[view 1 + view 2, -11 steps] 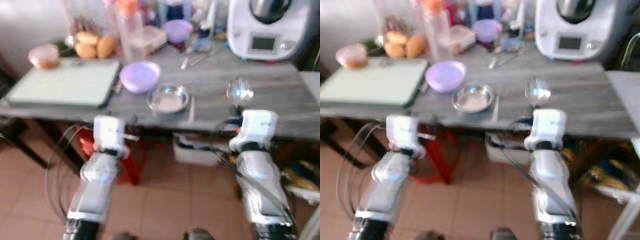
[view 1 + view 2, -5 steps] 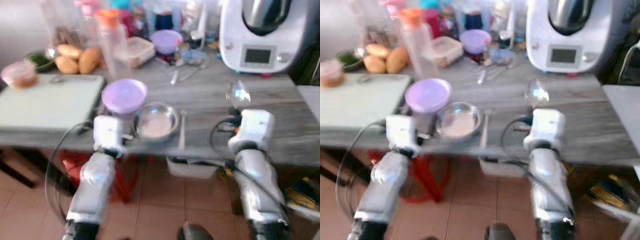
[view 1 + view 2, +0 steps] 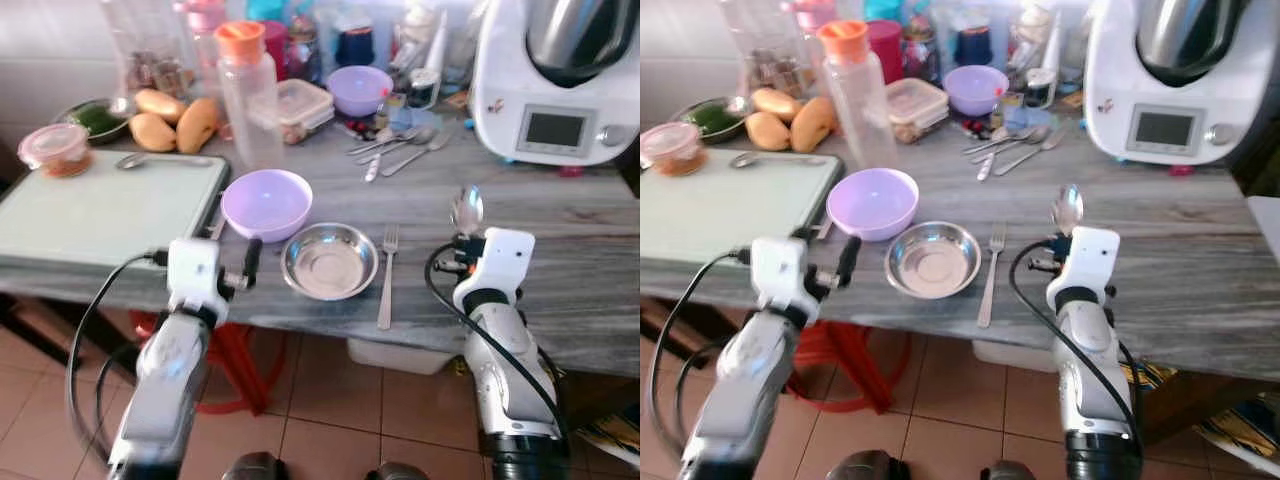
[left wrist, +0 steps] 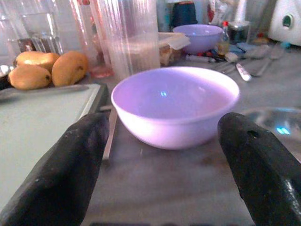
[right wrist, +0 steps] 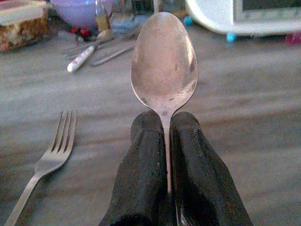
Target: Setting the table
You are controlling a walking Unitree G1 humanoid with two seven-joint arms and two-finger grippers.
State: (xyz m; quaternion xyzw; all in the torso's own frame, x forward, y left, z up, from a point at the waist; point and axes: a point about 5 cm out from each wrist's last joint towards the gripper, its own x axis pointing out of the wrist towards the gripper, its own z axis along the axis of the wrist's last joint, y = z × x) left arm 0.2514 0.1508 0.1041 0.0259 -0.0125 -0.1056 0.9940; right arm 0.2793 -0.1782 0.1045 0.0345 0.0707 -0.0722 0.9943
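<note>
While gripped: spoon (image 5: pixel 164 66), clamped by its handle between the closed fingers (image 5: pixel 141 179) of right gripper (image 3: pixel 1064 236), above the table (image 3: pixel 1200 250) just right of the fork.
Spoon axis: upright in the head views, bowl end up and away from the robot.
Already laid: steel bowl (image 3: pixel 933 259) near the table's front edge; fork (image 3: pixel 989 273) just right of it, tines pointing away.
Left to do, judging by this: spoon down beside the fork.
Left gripper (image 3: pixel 248 268): fingers apart, holding nothing, facing purple bowl (image 4: pixel 175 104).
</note>
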